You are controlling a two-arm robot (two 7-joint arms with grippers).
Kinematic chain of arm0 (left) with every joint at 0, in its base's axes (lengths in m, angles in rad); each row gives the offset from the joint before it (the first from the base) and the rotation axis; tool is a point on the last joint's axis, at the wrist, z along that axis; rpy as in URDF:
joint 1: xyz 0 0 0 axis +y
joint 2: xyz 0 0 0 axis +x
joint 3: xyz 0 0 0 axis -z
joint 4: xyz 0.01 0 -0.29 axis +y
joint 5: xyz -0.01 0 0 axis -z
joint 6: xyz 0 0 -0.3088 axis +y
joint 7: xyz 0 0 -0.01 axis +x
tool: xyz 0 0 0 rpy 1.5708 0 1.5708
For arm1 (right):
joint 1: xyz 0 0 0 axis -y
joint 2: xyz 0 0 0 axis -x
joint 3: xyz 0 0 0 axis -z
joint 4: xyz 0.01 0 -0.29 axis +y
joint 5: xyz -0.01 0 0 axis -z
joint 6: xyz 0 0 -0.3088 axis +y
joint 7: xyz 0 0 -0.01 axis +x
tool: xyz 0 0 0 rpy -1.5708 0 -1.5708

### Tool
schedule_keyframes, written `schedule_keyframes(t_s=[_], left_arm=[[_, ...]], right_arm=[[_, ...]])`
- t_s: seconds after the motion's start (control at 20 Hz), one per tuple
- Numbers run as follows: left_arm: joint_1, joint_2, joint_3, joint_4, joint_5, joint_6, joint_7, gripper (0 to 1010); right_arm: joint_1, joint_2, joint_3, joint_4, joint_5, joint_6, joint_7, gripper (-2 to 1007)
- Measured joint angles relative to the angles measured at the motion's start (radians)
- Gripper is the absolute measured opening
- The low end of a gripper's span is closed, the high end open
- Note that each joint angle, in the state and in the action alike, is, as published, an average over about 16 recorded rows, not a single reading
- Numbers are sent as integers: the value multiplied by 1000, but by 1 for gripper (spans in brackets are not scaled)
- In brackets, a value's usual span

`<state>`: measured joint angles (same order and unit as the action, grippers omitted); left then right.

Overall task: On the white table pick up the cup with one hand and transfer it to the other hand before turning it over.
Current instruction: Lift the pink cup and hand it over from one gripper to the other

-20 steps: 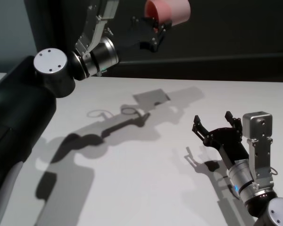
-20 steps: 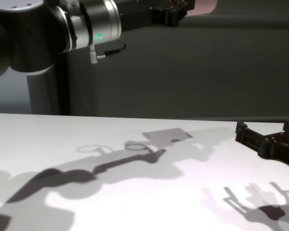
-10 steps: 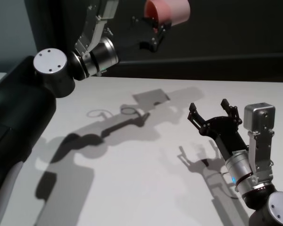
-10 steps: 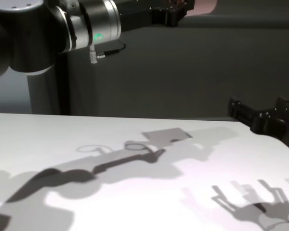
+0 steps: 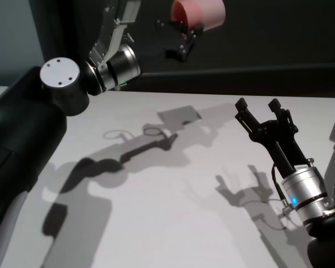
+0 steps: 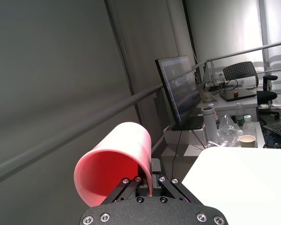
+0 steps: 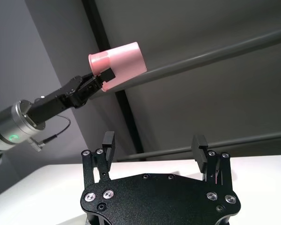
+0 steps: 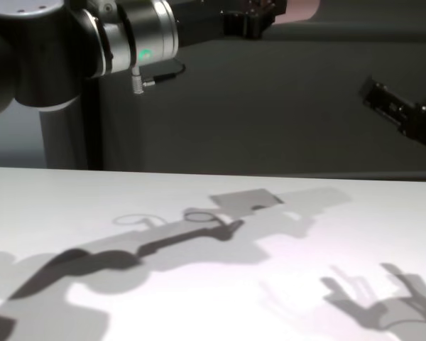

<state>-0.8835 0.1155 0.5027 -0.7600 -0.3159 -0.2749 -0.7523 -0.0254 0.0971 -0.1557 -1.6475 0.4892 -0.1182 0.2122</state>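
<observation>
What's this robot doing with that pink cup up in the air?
The left gripper holds the pink cup by its rim, lying sideways, high above the white table. The right gripper is open and empty, lifted off the table and pointing up toward the cup, probably to take it over.

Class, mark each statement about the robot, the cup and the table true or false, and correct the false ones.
1. The cup stands on the table. False: it is held up in the air.
2. The left gripper grips the cup's rim. True.
3. The right gripper holds the cup. False: it is open and empty.
4. The cup lies roughly sideways. True.
5. The right gripper touches the cup. False: they are well apart.
</observation>
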Motion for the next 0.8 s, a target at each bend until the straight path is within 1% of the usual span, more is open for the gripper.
schedule_keyframes(t_s=[0.15, 0.25, 0.45, 0.6, 0.7, 0.8], left_arm=[[0, 0, 0, 0, 0, 0, 0, 51], [0, 0, 0, 0, 0, 0, 0, 51], [0, 0, 0, 0, 0, 0, 0, 51], [0, 0, 0, 0, 0, 0, 0, 51], [0, 0, 0, 0, 0, 0, 0, 51], [0, 0, 0, 0, 0, 0, 0, 51]], right_arm=[[20, -10, 26, 25, 120, 12, 75, 1002], [38, -17, 41, 46, 199, 26, 122, 1002], [82, -30, 64, 100, 348, 65, 203, 1002], [120, -39, 76, 147, 440, 98, 249, 1002], [147, -46, 82, 182, 493, 120, 277, 1002], [176, -52, 87, 218, 538, 140, 302, 1002]])
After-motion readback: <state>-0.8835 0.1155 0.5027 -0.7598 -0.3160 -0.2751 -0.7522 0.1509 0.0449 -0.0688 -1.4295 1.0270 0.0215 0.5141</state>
